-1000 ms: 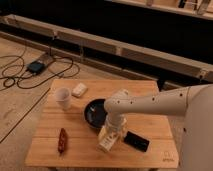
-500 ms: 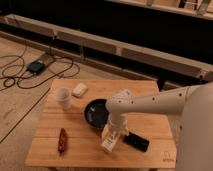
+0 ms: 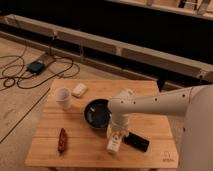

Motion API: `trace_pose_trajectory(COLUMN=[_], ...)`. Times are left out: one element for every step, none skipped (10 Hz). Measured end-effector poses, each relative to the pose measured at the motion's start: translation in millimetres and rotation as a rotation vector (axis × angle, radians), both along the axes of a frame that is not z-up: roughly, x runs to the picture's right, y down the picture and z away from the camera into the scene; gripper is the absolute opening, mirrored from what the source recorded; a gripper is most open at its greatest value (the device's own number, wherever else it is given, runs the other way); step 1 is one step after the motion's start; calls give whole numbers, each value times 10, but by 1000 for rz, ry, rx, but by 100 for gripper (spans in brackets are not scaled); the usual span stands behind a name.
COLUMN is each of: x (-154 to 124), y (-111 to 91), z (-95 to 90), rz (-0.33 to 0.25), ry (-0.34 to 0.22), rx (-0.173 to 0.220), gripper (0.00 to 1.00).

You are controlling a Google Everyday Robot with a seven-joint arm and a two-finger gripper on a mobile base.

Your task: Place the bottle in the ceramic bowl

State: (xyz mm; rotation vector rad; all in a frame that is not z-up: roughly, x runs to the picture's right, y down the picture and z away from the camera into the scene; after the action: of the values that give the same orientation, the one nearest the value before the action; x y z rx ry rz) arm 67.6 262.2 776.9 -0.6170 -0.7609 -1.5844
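The cream-white bottle (image 3: 114,144) is at the front of the wooden table (image 3: 75,150), tilted, just right of and in front of the dark blue-black ceramic bowl (image 3: 97,113). My gripper (image 3: 116,134) comes down from the white arm right over the bottle's upper end and is still closing on it. The bottle's lower end is at or just above the tabletop. The bowl holds nothing that I can see.
A translucent white cup (image 3: 63,97) stands left of the bowl, with a small white block (image 3: 79,90) behind it. A brown object (image 3: 62,140) lies at the front left. A flat black device (image 3: 136,141) lies right next to the bottle. Cables lie on the floor at left.
The gripper and the bottle have shifted slightly to the right and toward the table's front edge. Nothing else has moved.
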Motion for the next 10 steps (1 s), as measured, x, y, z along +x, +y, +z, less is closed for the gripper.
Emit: trace_pose_trajectory(x=[-11,-25,-29,-29,-22,-7,33,97,170,220], y=[19,34,43,44,41,24,11,-25,-82,-130], z=[4,9,13,16,9,-5,-34,-85,-150,-197], rz=[4,6,8,10,9,11,9,7,3,-2], ry=[-1,-4,-4,-5,-2,4,18,39,64,81], rx=[-2,-3,-3,-4,-4,-2,-2,1,10,18], gripper=[37,27,17,9,1,0,0,0,0,0])
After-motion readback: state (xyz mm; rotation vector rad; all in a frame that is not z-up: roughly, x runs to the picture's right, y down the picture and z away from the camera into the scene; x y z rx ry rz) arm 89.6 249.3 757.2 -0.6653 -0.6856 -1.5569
